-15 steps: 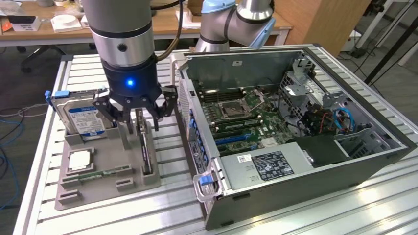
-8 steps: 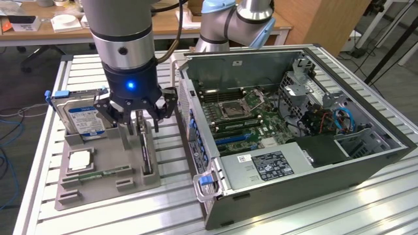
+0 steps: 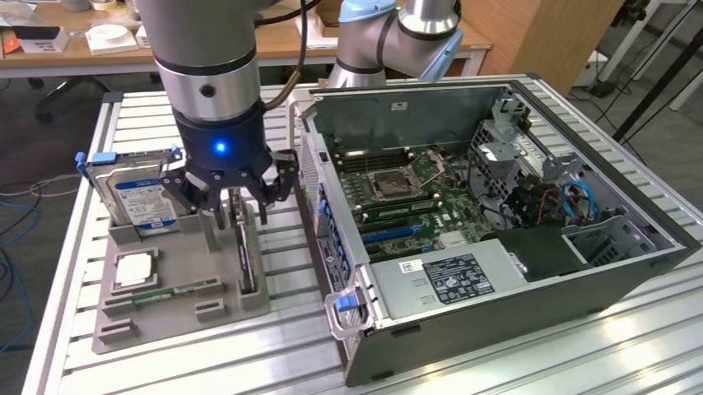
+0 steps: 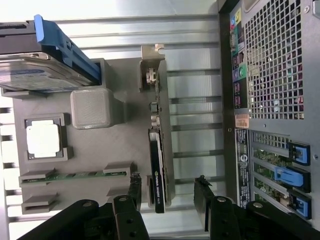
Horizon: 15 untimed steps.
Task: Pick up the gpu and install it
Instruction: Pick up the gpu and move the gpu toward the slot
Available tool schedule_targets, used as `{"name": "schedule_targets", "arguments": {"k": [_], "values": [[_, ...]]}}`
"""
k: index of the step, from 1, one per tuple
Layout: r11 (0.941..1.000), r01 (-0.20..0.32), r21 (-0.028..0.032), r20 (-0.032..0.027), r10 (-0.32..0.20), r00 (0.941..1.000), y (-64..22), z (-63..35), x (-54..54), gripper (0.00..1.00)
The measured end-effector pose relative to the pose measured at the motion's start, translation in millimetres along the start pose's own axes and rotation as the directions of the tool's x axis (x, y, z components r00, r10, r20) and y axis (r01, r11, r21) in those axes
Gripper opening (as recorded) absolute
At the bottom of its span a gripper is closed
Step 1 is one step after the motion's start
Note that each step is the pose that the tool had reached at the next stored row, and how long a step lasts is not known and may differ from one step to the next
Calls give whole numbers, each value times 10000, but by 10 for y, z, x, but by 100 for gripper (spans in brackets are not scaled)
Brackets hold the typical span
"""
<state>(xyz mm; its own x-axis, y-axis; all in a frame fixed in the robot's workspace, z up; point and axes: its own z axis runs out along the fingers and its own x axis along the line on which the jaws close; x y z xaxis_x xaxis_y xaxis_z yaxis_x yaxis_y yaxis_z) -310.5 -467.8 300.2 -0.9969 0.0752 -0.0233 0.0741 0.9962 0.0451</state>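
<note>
Wrist view: pincer spread, straddling gpu standing on edge; likely stiff, light, fragile; best held by flat faces.

arm: silver tube, blue joint caps | pincer: black, blue light

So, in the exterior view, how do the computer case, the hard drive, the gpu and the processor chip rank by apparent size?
1. computer case
2-3. hard drive and gpu: not ranked, since the gpu stands edge-on and is partly behind the hand
4. processor chip
</note>
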Motion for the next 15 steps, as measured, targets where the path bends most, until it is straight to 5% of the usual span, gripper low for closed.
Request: {"name": "schedule_targets", "arguments": {"k": [15], "values": [[10000,0,0,-1,0,10000,-4,89,2,55]]}}
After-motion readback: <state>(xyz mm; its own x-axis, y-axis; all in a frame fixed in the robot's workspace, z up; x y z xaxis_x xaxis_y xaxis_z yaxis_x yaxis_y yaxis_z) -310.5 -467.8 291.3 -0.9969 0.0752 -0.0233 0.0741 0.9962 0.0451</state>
